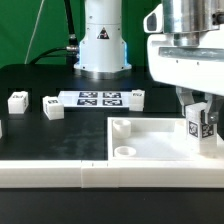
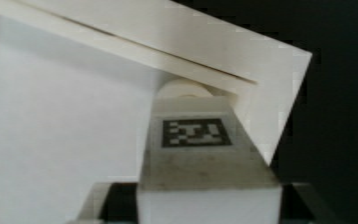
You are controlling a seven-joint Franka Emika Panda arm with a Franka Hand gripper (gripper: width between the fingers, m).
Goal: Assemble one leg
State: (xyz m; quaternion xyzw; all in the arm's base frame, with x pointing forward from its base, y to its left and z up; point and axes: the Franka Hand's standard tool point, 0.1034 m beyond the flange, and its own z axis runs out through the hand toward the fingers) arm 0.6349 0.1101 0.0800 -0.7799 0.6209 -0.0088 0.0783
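Black surface point(image 1: 40, 135) before a green backdrop point(image 1: 30, 25), marker board point(image 1: 100, 98) near the arm's base point(image 1: 103, 50), large white panel point(image 1: 150, 150) in front, end effector point(image 1: 197, 108) clamped on the upright leg point(image 1: 198, 128) over the panel's corner at the exterior view's right.

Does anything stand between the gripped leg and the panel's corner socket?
Nothing visible does. The gripper holds the leg upright at the panel. The wrist view shows the leg's tip right at a corner socket, with no loose part between them.
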